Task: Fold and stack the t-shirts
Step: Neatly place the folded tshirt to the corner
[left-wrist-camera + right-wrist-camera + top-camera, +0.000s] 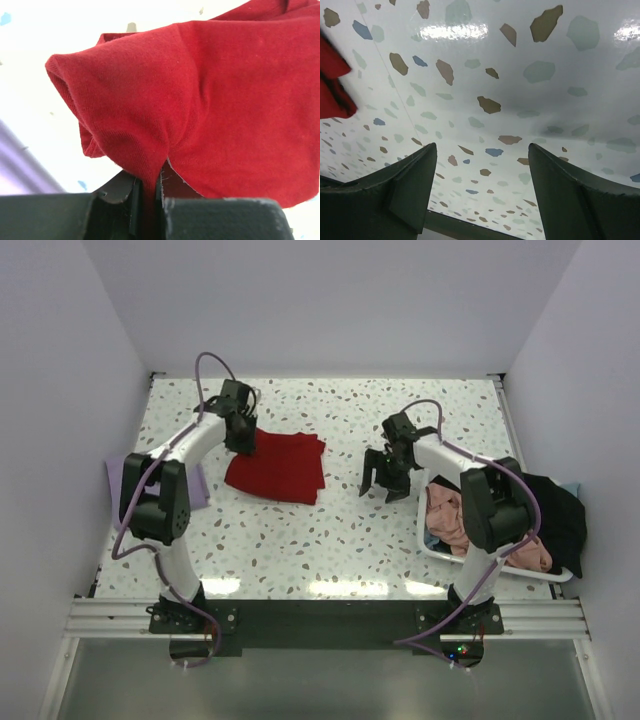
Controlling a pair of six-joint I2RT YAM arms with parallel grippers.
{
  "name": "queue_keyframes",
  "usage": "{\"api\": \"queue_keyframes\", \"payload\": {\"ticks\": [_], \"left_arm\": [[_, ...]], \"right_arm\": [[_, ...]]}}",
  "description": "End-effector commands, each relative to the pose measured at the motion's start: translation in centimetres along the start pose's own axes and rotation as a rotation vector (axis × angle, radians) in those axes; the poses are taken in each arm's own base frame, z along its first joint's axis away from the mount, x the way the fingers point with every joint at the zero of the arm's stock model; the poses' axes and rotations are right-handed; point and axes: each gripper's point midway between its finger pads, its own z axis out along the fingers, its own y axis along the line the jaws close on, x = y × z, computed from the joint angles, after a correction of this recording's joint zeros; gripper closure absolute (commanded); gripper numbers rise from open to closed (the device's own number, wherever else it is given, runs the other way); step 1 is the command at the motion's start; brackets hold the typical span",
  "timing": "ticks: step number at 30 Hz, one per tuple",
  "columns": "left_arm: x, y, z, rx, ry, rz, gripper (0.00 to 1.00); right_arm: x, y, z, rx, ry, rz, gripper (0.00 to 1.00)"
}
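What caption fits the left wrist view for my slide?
Left gripper shut on a pinched fold of the red shirt, which lies on the speckled table.

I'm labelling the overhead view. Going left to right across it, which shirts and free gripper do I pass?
From the left: lavender shirt → red shirt → right gripper → pink shirt → black shirt.
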Motion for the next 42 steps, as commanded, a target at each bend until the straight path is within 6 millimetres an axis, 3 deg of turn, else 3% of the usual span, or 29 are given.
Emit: {"api": "queue_keyframes", "payload": {"ticks": [1, 10, 22, 29, 42], "left_arm": [[-2.1, 2.8, -4.5, -0.095, -0.057, 0.054, 1.0], [-2.2, 6.4, -8.3, -0.156, -0.066, 0.059, 1.0], [-3.7, 10.1, -13.2, -0.241, -0.131, 0.048, 1.0], [-2.9, 12.8, -15.2, -0.279, -0.167, -0.013, 1.0], [-2.9, 13.9, -18.6, -0.287, -0.228, -0.056, 1.0]], "right_arm": [[-0.6, 0.4, -1.2, -0.017, -0.053, 0.0, 0.23], [-0.2, 0.2, -1.2, -0.011, -0.043, -0.004, 0.23], [0.5, -0.2, -1.3, -0.006, -0.027, -0.004, 0.23], [1.0, -0.4, -1.3, -0.002, -0.015, -0.009, 0.23], [1.1, -0.3, -1.3, -0.005, -0.003, -0.014, 0.23]]}}
